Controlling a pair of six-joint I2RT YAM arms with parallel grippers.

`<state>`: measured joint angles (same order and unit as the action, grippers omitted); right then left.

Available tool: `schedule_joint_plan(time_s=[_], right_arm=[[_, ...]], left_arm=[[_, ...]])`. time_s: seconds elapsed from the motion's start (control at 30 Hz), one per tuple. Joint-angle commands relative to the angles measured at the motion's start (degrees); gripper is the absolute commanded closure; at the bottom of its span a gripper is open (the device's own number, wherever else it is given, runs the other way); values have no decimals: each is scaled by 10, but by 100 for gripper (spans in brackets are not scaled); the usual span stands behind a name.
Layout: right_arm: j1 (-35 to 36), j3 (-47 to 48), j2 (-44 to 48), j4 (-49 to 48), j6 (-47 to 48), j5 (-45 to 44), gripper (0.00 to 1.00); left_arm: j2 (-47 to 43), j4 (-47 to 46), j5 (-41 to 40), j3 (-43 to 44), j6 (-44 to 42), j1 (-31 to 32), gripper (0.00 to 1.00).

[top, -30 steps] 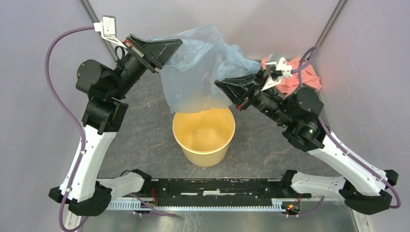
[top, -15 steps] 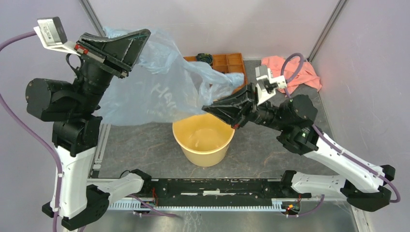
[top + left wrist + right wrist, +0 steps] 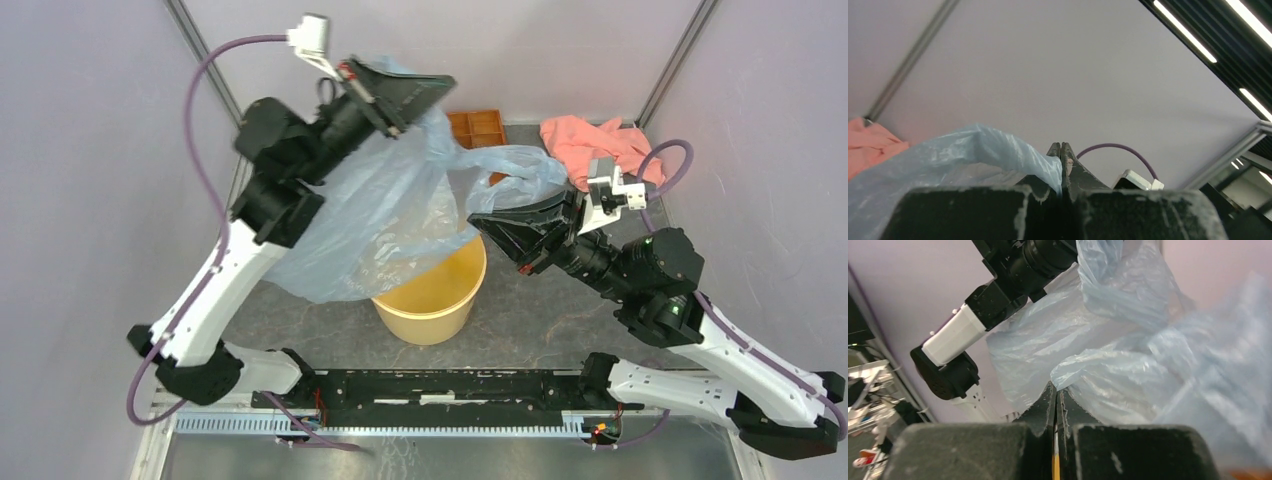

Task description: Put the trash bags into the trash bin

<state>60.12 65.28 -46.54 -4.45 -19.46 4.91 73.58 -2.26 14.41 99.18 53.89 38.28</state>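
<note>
Left end effector [image 3: 1061, 146] is clamped on the bag's [image 3: 375, 215] top edge, raised high at rear left. Right end effector [image 3: 1056, 389] is pinched on another fold, above the bin's [image 3: 432, 305] right rim. The bag hangs stretched between them; seen from above, its lower part overlaps the bin's left rim; whether it is inside is unclear.

Top camera: overhead, facing down, far. Wrist cameras: close, tilted upward. All share trash bag [image 3: 370, 220].
</note>
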Motion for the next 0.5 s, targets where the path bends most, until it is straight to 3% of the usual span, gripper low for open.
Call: schedule_joint_plan(time_s=[0.0,0.13,0.3,0.47], right_arm=[[1,30,20,42,47,-58,100],[1,48,35,86,65,-95,100],[1,14,57,95,84,-120,100],[1,2,34,109,170,-146,100]], left_arm=[[57,-40,-19,74,-4,65,98],[73,-38,-33,84,-18,86,98],[49,-29,-66,16,-27,88,98],[-9,31,-130,-82,-61,88,96]])
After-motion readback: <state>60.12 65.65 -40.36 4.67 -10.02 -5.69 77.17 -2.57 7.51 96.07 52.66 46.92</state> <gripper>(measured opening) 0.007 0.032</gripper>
